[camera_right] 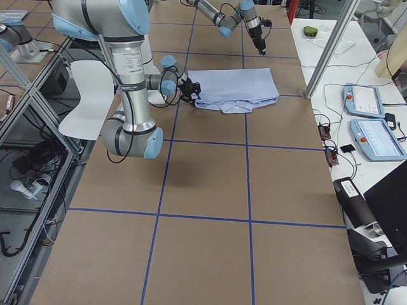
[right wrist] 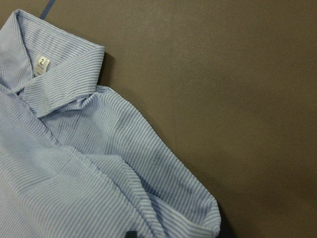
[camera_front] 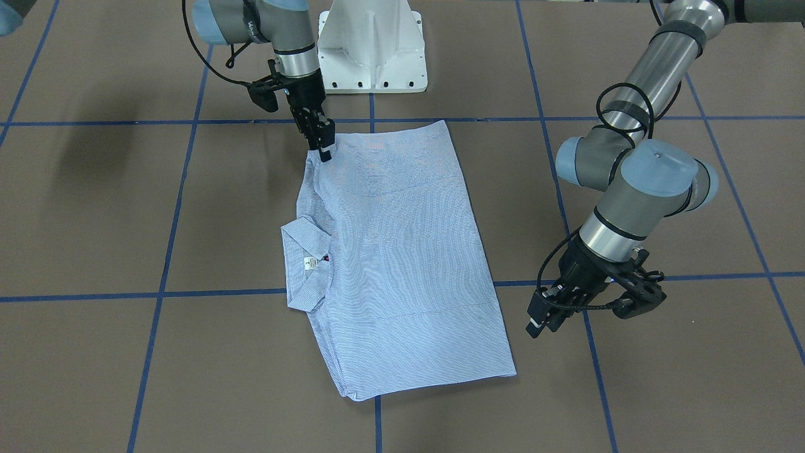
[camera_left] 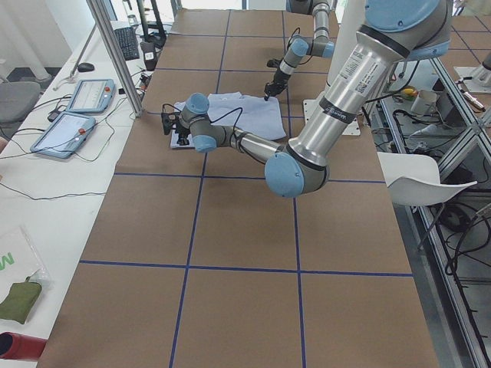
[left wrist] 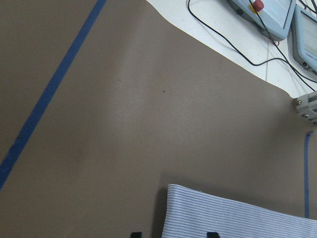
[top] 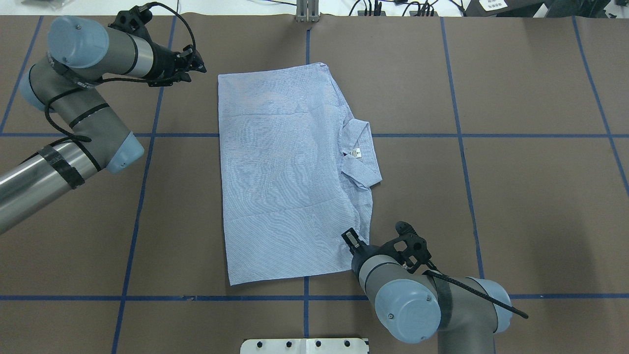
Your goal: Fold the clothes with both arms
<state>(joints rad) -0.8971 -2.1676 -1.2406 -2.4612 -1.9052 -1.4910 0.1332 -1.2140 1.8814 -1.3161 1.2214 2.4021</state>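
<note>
Shirt: the light blue striped shirt (top: 285, 172) lies flat in the middle of the tabletop (top: 516, 196), already folded to a long rectangle. No sleeve shows.
Collar: the collar (top: 361, 152) with its small white label (top: 357, 153) sticks out from the right edge of the shirt in the overhead view.
Right tool: the right tool (camera_front: 324, 150) points down at the upper left corner of the shirt in the front-facing view. In its wrist view the rumpled shoulder corner lies just ahead, and one black tip shows at the lower edge, a little left of centre, so I judge the jaws parted and gripping nothing.
Left tool: the left tool (camera_front: 536, 324) hangs near the lower right corner of the shirt, not touching it. In its wrist view the two tips stand apart at the lower edge, with nothing between them.
Handling: thin, light and limp cloth, I think. It will sag when lifted, and the layers can slide apart.
Where to hold: at two corners of one edge, pinching all layers together, not the collar.
Risk: if only the top layer is taken, the fold opens.
</note>
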